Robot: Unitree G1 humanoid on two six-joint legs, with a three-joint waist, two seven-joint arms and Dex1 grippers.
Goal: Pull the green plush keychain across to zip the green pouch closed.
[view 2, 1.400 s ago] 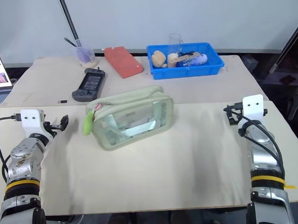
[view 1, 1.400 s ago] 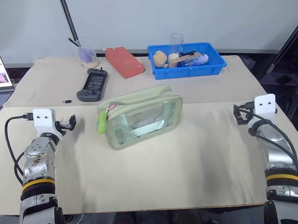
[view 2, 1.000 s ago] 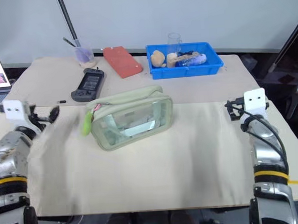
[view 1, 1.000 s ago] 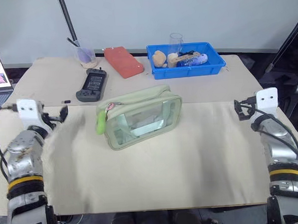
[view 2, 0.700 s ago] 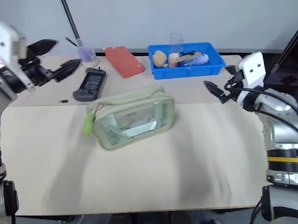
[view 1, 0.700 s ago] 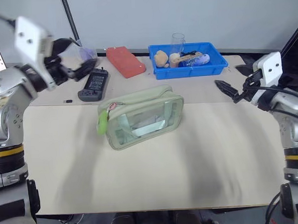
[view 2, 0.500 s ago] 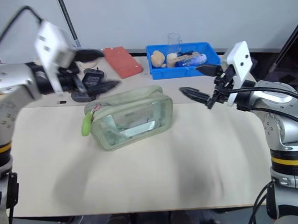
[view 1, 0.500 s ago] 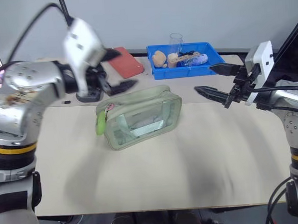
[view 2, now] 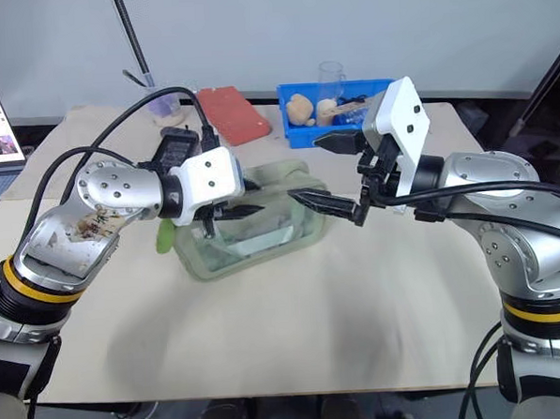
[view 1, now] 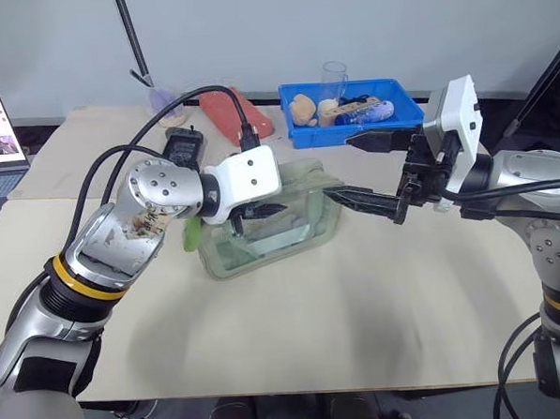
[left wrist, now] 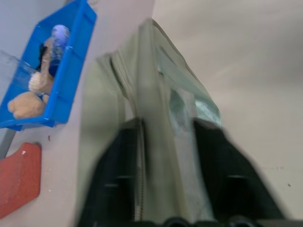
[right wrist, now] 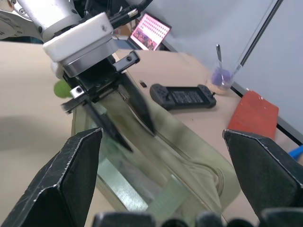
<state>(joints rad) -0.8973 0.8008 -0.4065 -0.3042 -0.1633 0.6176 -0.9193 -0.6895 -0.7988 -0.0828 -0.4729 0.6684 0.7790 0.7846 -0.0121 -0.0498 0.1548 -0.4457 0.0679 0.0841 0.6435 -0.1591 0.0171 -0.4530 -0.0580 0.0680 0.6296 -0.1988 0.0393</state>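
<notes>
The left pincer [view 2: 241,209] straddles the pouch [view 2: 262,231] top, fingers slightly apart, while the right pincer [view 2: 320,173] gapes wide beside it.

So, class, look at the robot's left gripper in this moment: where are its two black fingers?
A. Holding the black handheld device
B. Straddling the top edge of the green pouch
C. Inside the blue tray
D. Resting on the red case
B: in the left wrist view the left gripper has a finger on each side of the green pouch, at its zippered top edge.
</notes>
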